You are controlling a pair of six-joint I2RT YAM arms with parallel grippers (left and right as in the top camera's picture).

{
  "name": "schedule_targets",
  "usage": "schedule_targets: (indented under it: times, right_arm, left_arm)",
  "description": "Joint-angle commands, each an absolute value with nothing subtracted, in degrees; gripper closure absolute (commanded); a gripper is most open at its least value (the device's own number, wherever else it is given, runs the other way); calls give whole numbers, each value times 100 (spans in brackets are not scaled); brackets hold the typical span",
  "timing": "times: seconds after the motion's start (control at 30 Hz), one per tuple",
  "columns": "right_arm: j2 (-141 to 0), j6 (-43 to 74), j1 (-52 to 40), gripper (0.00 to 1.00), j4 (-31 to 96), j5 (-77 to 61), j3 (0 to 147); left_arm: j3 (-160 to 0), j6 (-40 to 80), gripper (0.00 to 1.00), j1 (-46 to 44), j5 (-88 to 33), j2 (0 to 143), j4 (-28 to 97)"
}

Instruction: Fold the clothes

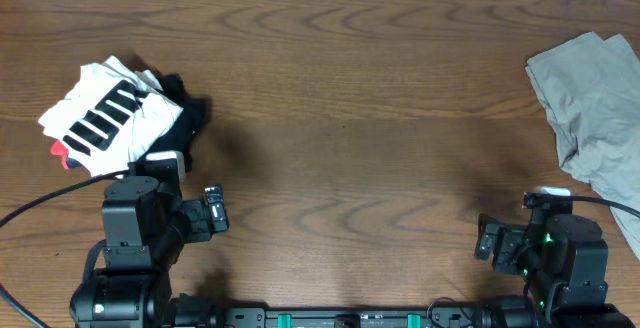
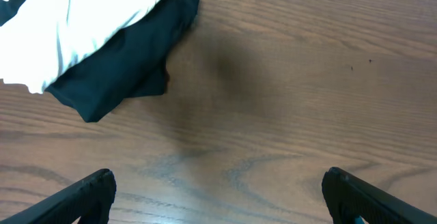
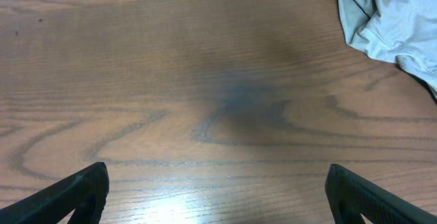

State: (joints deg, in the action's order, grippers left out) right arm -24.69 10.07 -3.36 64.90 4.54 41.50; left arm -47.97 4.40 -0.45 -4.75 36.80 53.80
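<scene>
White T-shirt point(image 1: 112, 116) beyond wide-set left jaws — apart.

Left hand point(image 2: 218, 186), right hand point(image 3: 216, 182) spread, seemingly empty

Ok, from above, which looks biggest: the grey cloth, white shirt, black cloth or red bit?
1. grey cloth, even though the picture edge cuts it off
2. white shirt
3. black cloth, mostly hidden under the shirt, so only the showing part counts
4. red bit
</scene>
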Motion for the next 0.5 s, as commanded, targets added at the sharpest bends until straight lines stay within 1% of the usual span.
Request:
schedule_targets:
  times: [0.0, 0.1, 0.2, 0.3, 0.37, 0.47]
  right_arm:
    - [-2434, 1068, -305, 1, 6490, 449, 4134]
    - [-2429, 1068, -305, 1, 6490, 449, 4134]
    - [-2126, 1072, -246, 1, 6486, 432, 4125]
    - [-1772, 1061, -226, 1, 6396, -10, 4110]
    - [-1459, 945, -233, 1, 6149, 19, 4047]
    - [-878, 355, -231, 1, 5426, 10, 3734]
  left_arm:
    - [-4783, 366, 2, -45, -534, 3677, 5398]
    - [-4783, 366, 2, -45, -534, 3677, 5398]
    - [-4783, 366, 2, -45, -534, 3677, 5398]
    - [-4783, 366, 2, -45, -534, 3677, 5398]
    - [-4783, 366, 2, -45, -534, 3677, 5398]
    - [-4783, 366, 2, -45, -537, 3677, 5398]
